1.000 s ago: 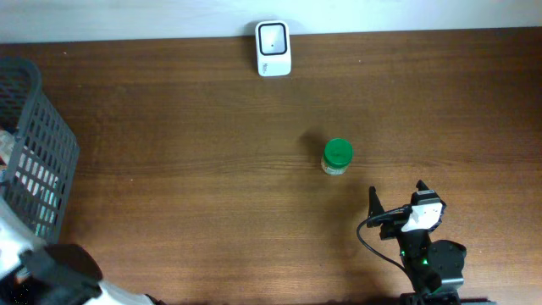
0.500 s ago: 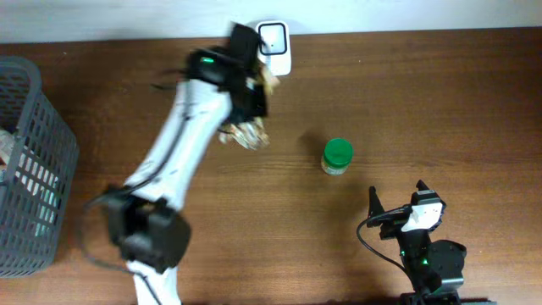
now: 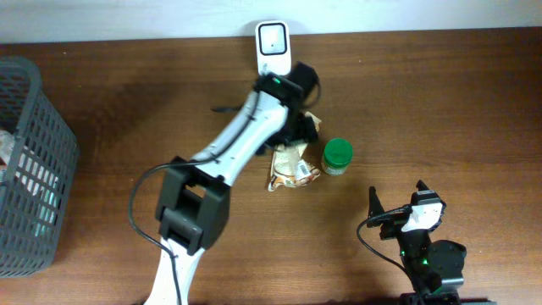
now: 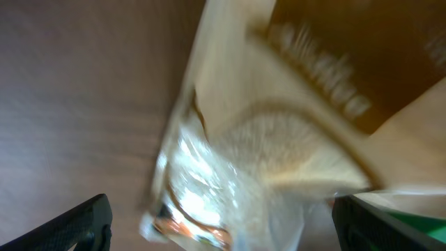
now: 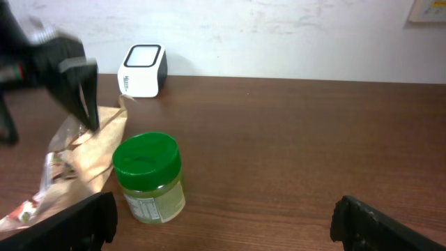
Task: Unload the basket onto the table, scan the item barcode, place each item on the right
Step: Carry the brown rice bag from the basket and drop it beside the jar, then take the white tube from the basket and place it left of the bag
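A tan and clear snack bag (image 3: 291,166) lies flat on the wooden table, just left of a green-lidded jar (image 3: 337,156). My left gripper (image 3: 301,127) hovers over the bag's far end, jaws wide open. The left wrist view is filled by the blurred bag (image 4: 279,139), which sits beneath the left gripper (image 4: 223,237), apart from both fingertips. The white scanner (image 3: 273,48) stands at the table's far edge, just beyond the left gripper. My right gripper (image 3: 398,212) rests open near the front edge, holding nothing. In the right wrist view the jar (image 5: 148,178), the bag (image 5: 80,164) and the scanner (image 5: 143,70) lie ahead of the right gripper (image 5: 223,233).
A dark grey mesh basket (image 3: 30,161) with packaged goods inside stands at the table's left edge. The left arm (image 3: 229,157) stretches diagonally from the front left across the middle of the table. A pale wall runs behind the scanner.
The left arm swung in from the basket side carrying the bag, passed by the scanner, then moved right. Its jaws opened and the bag now lies beside the jar. The right arm stayed still.
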You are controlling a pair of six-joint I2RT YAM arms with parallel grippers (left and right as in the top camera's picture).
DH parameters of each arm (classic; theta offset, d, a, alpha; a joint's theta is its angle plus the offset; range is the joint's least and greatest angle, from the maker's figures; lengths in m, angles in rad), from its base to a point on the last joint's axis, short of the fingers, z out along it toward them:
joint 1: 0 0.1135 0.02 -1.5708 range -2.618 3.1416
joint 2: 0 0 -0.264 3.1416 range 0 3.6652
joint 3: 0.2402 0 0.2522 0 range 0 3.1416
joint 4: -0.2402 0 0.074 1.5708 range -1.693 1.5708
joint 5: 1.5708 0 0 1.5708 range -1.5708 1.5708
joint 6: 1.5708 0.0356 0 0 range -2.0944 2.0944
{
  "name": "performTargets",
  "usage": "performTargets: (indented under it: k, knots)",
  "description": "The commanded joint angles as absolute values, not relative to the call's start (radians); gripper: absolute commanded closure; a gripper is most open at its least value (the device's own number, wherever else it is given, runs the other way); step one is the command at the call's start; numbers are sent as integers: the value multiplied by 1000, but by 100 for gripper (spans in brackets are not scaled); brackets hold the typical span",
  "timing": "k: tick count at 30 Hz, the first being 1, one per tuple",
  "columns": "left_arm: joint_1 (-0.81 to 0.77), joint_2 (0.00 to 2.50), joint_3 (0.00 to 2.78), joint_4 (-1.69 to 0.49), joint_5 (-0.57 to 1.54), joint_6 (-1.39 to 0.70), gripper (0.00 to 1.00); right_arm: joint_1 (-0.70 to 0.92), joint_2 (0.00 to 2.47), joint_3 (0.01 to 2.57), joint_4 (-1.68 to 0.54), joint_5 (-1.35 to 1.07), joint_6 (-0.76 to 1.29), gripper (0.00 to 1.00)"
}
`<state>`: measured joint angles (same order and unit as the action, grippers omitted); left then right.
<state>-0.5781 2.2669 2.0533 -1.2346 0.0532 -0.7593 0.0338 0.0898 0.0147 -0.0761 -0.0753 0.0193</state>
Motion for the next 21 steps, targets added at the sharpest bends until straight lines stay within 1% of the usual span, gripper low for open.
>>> performTargets:
  k: [1, 2, 4, 5, 6, 7, 9, 11, 12, 15, 17, 19, 21]
  knots:
    - [-459, 2194, 2217, -1249, 86, -603, 1, 39, 84, 11, -81, -73, 22, 2]
    - [-405, 2132, 2311, -1274, 87, -509, 1, 39, 84, 11, -81, -73, 22, 2]
    - [-343, 2051, 2407, -1313, 83, -408, 1, 39, 84, 11, -81, -74, 22, 2]
    - [-305, 2009, 2443, -1341, 56, -391, 1, 39, 84, 11, -81, -73, 22, 2]
    - [-245, 1953, 2470, -1375, -16, -391, 1, 39, 84, 11, -81, -73, 22, 2]
    - [-154, 1884, 2477, -1401, -93, -392, 1, 39, 84, 11, -81, -73, 22, 2]
    - [112, 1779, 2477, -1433, -162, -419, 1, 39, 84, 11, -81, -73, 22, 2]
    - [414, 1761, 2471, -1434, -117, -439, 1, 39, 84, 11, -81, -73, 22, 2]
    - [532, 1771, 2449, -1435, -83, -456, 1, 39, 84, 11, -81, -73, 22, 2]
    - [792, 1845, 2313, -1423, -11, -455, 1, 39, 84, 11, -81, -73, 22, 2]
    - [870, 1932, 2182, -1341, 67, -324, 1, 39, 84, 11, -81, -73, 22, 2]
    - [885, 1999, 2118, -1283, 75, -262, 1, 39, 84, 11, -81, -73, 22, 2]
    - [887, 2090, 2072, -1211, 145, -166, 1, 39, 84, 11, -81, -73, 22, 2]
